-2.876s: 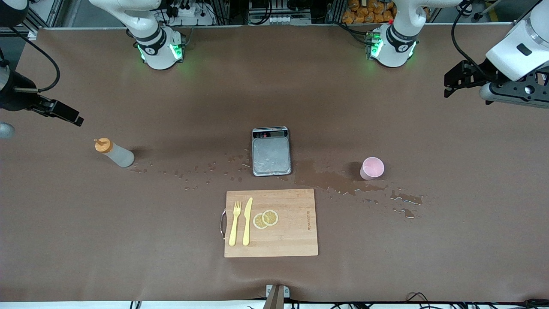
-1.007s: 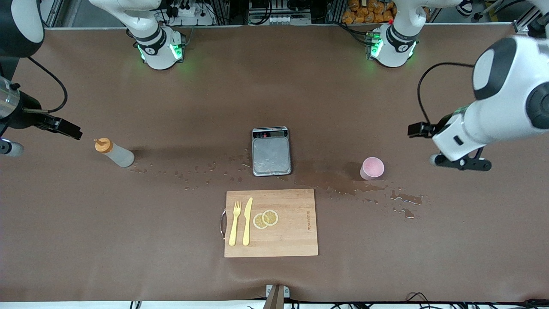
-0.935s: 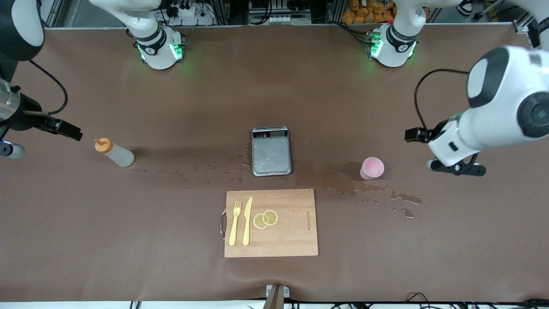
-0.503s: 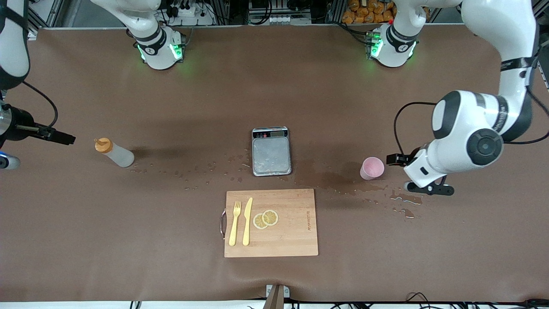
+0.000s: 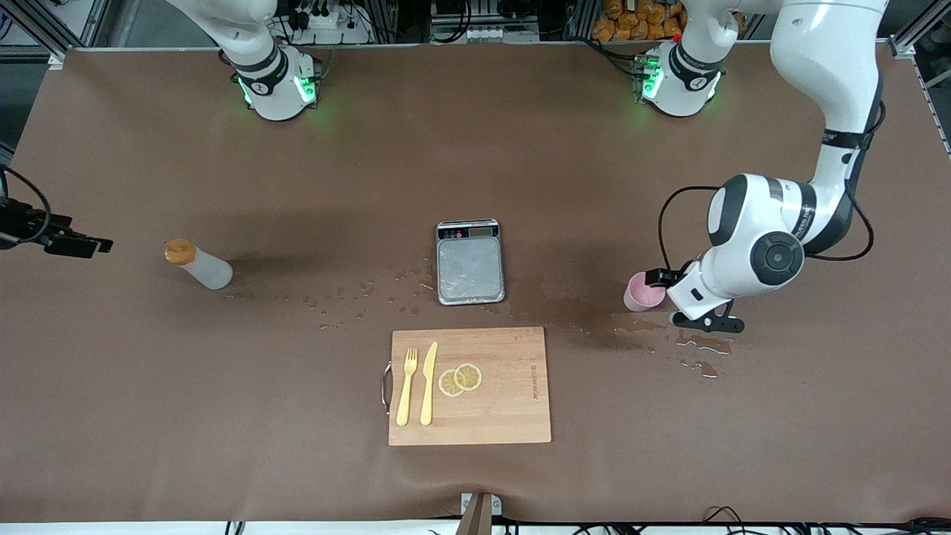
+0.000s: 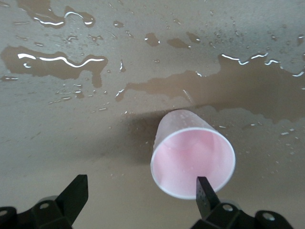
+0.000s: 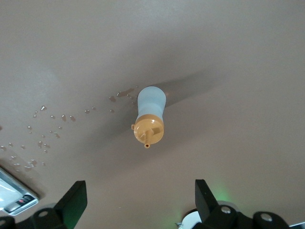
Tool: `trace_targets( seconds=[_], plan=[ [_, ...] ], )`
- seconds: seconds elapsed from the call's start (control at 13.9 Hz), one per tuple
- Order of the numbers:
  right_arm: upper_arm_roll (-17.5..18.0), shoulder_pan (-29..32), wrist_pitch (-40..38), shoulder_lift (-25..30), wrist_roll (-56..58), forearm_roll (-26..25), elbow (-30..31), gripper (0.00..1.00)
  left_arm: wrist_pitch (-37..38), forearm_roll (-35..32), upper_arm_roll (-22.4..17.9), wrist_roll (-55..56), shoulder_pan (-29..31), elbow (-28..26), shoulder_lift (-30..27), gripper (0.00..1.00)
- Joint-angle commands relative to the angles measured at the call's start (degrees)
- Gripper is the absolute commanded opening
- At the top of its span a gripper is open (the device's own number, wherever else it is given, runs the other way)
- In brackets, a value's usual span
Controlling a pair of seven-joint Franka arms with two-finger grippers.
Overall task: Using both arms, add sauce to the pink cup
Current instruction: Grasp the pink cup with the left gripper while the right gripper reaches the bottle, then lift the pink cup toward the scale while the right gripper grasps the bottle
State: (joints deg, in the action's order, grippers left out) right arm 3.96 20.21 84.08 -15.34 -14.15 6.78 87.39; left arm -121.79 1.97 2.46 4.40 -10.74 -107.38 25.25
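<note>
Both arms are glossy white, built of rounded jointed segments with black bands at the joints. Each base (image 5: 276,82) glows green and carries a small black marking, and a black cable (image 5: 663,223) loops beside the left arm's wrist. The fingers (image 6: 74,193) are matte black, flat and wedge-shaped.

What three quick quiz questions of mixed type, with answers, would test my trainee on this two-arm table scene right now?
1. True or false: the left gripper is clamped on the pale-pink plastic cup.
2. Which item stands at the right arm's end of the table? A) translucent squeeze bottle with orange cap B) grey kitchen scale C) wooden cutting board
3. What lies on the board beside the yellow fork and yellow knife?

Key: 1 false, open beside it; 2 A; 3 two lemon slices.
</note>
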Motion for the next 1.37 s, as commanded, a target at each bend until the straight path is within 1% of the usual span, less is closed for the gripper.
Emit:
trace_targets(
  seconds=[0.0, 0.14, 0.29, 0.36, 0.43, 0.5, 0.58, 0.65, 0.79, 0.86, 1.01, 1.29],
  plan=[
    [0.88, 2.63, -1.11, -2.50, -1.92, 3.15, -1.96, 1.00, -1.52, 0.75, -0.09, 0.70, -0.33, 0.33, 1.55, 1.00],
    [0.88, 4.21, -0.94, -4.08, -4.47, 4.03, -2.05, 1.00, -2.92, 1.01, -0.09, 0.78, -0.33, 0.51, 2.86, 1.00],
    [0.88, 6.84, -0.93, -6.53, -6.67, 7.44, -2.66, 1.00, -3.98, 1.19, -0.09, 2.44, -1.55, 0.51, 4.27, 1.00],
    [0.88, 7.73, -1.20, -7.42, -7.12, 9.73, -3.02, 1.00, -3.90, 1.19, -0.09, 3.76, -1.82, 0.51, 4.54, 0.80],
    [0.88, 8.61, -1.20, -8.29, -7.82, 11.75, -2.93, 1.00, -3.90, 1.19, -0.09, 4.29, -1.83, 0.51, 4.80, 0.44],
    [0.88, 9.75, -1.20, -9.52, -8.35, 12.90, -2.93, 1.00, -3.90, 1.19, -0.09, 4.39, -1.65, 0.51, 4.98, 0.15],
    [0.88, 10.72, -1.20, -11.19, -8.44, 14.04, -3.02, 1.00, -3.90, 1.19, -0.09, 4.30, -1.56, 0.42, 5.07, 0.00],
    [0.88, 12.29, -1.20, -13.03, -8.35, 16.49, -3.02, 1.00, -3.90, 1.10, -0.18, 4.04, -1.56, 0.42, 5.07, 0.00],
    [0.88, 16.68, -1.98, -17.51, -8.44, 23.78, -2.84, 1.00, -3.90, 1.10, -0.09, 3.86, -1.65, 0.42, 5.07, 0.00],
    [0.88, 17.83, -3.47, -20.06, -8.70, 25.72, -2.93, 1.00, -3.81, 1.10, -0.09, 3.69, -1.56, 0.42, 4.98, 0.00],
    [0.79, 18.02, -4.19, -22.71, -9.83, 26.27, -2.84, 1.00, -3.55, 1.10, -0.09, 3.51, -1.39, 0.42, 4.20, 0.00],
    [0.79, 17.32, -4.19, -26.14, -23.09, 26.27, -2.41, 1.00, -3.19, 1.19, 0.00, 3.68, -0.77, 0.42, -0.45, 0.00]
  ],
)
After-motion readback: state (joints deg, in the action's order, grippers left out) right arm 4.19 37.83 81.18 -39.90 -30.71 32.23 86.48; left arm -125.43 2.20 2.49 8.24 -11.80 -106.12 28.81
